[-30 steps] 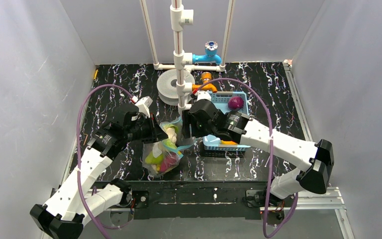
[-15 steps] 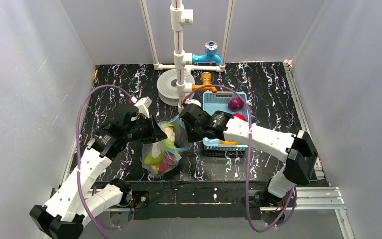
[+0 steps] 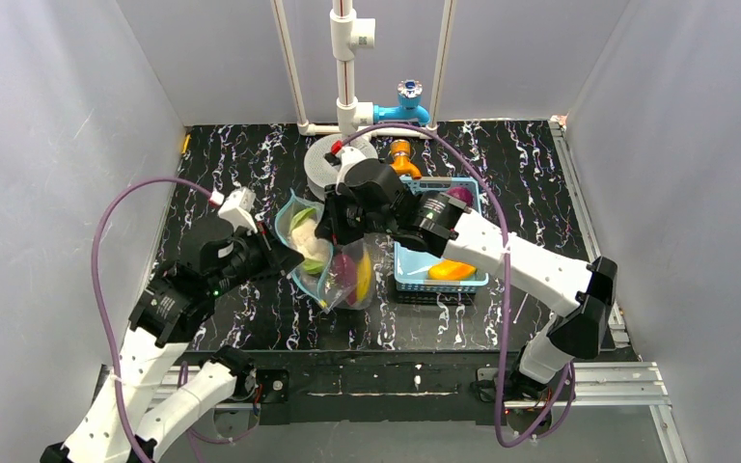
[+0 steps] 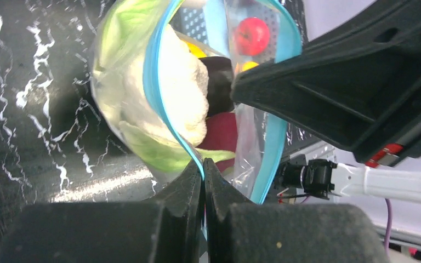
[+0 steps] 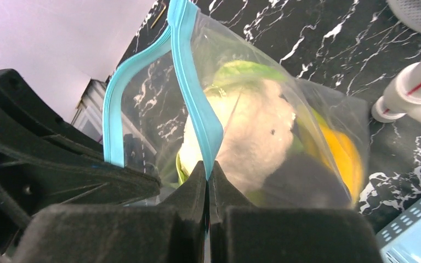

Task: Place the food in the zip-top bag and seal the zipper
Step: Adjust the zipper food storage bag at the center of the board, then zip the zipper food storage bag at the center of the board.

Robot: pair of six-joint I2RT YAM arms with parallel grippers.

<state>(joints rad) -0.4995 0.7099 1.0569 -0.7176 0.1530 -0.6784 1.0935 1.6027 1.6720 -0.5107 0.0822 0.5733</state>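
Observation:
The zip-top bag (image 3: 340, 265) hangs between my two grippers with its mouth open. Inside it lies food: a pale cabbage (image 4: 182, 93), a yellow banana (image 5: 340, 148) and a red piece (image 4: 222, 134). My left gripper (image 4: 203, 161) is shut on one side of the blue zipper (image 4: 156, 82). My right gripper (image 5: 207, 164) is shut on the other blue zipper (image 5: 197, 98) strip. In the top view the left gripper (image 3: 288, 260) holds the bag's left edge and the right gripper (image 3: 333, 230) its far edge.
A light-blue basket (image 3: 415, 265) stands right of the bag and holds a round purple vegetable (image 3: 457, 197) and an orange piece (image 3: 451, 270). An orange tap (image 3: 401, 154), a white roll (image 3: 324, 170) and a white pipe stand (image 3: 346, 58) are behind.
My right gripper has shut on the bag's blue strip and swung left and back. The left arm has drawn leftward. The bag now hangs spread between both grippers.

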